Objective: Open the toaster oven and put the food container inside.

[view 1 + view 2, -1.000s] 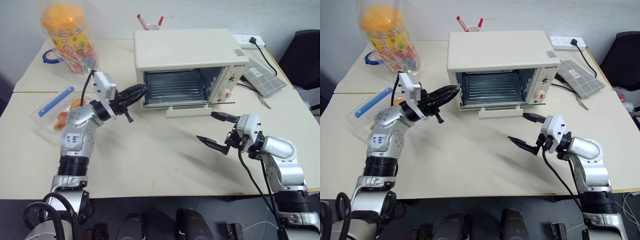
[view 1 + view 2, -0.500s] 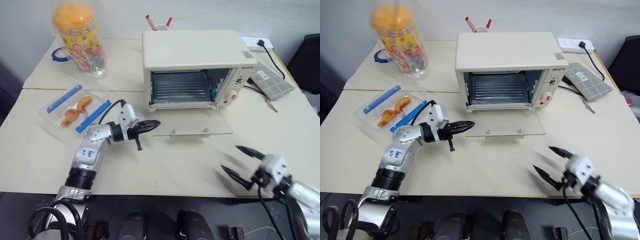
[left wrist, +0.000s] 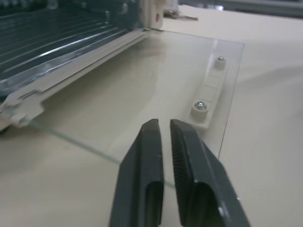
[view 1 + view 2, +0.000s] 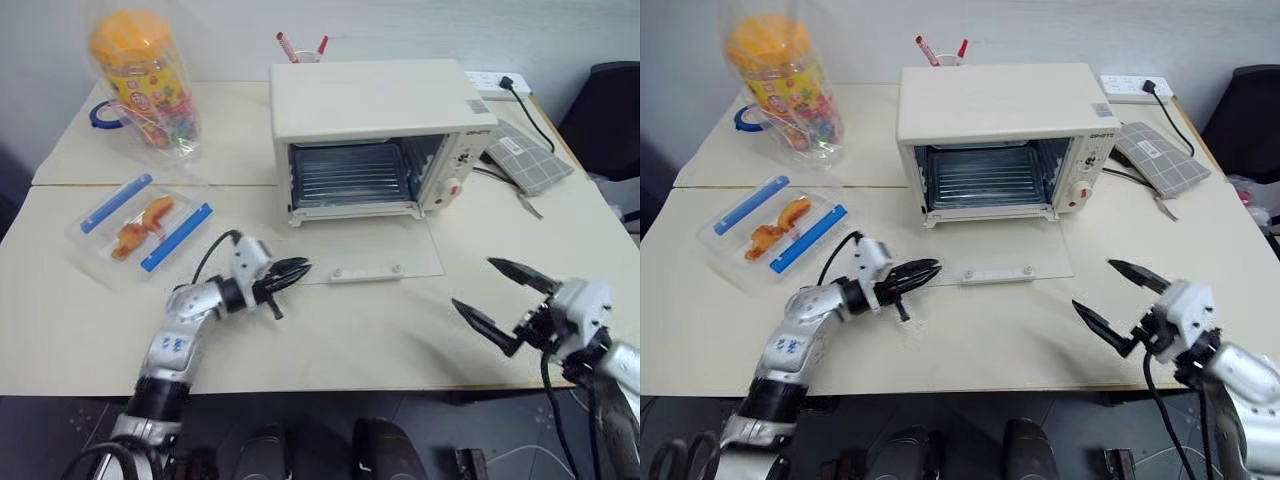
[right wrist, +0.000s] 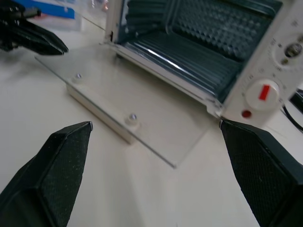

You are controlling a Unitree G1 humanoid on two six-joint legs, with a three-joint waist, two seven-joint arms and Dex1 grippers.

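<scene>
On the table (image 4: 330, 330), toaster oven (image 4: 375, 135) door down flat — left gripper (image 4: 296, 271) nearly shut, empty, at its corner; right gripper (image 4: 502, 301) wide open; food container (image 4: 135, 230) at left

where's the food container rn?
The shallow clear plastic food container with two blue clip bars lies on the table's left side in the head views, left of the cream-white toaster oven and in front of the orange-lidded clear jar.
</scene>
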